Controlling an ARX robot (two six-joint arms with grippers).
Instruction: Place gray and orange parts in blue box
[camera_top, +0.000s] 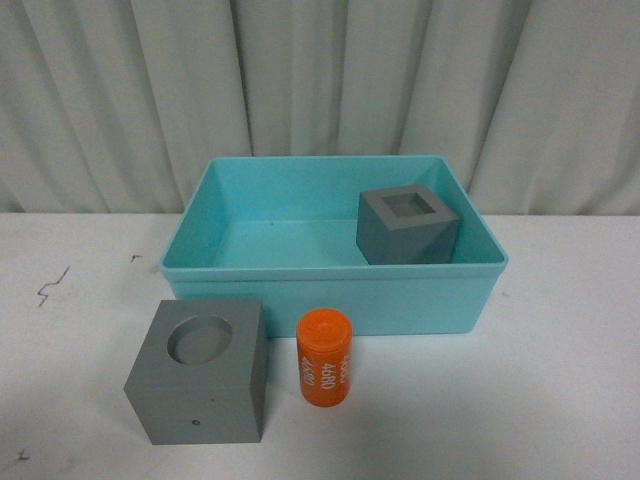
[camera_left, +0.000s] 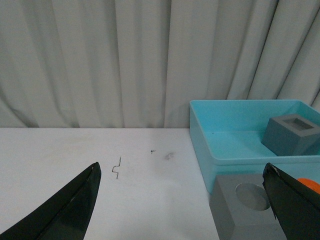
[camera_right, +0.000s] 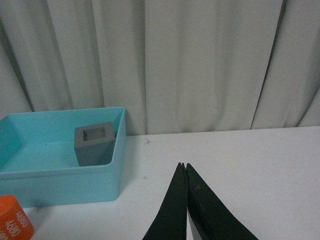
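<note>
While neither arm showed in the front view, the large light turquoise rectangular plastic bin (camera_top: 400, 305) stood on the white tabletop (camera_top: 560, 390) before a pale pleated curtain (camera_top: 320, 80). The matte gray cube with a square top recess (camera_top: 408, 228) sat upright inside the bin, in its far right corner, close against the right wall. The larger-looking matte gray cube with a round top recess (camera_top: 200, 375) stood outside on the tabletop, just in front of the bin's near wall toward its left end. The small orange cylinder with white digits (camera_top: 325, 358) stood upright beside that cube, also in front of the near wall, about at its middle. The cube and the cylinder stood near each other without touching. A few dark scribbled marks (camera_top: 50, 287) lay on the tabletop to the left of the bin.

In the left wrist view the left gripper (camera_left: 181, 167) was spread wide, its two dark fingers (camera_left: 75, 210) far apart and gripping nothing. Marked tabletop and parts of the round-recess cube and the bin showed through the gap. The round-recess cube sat ahead of the jaws, one fingertip overlapping its edge in the picture. A sliver of the orange cylinder peeped out behind that same finger, and the bin lay farther off.

In the right wrist view the right gripper (camera_right: 184, 165) had its fingers pressed together tip to tip, with nothing held. The bin and the square-recess cube lay well off to one side of the closed jaws, and the orange cylinder stood in front of the bin's wall.
</note>
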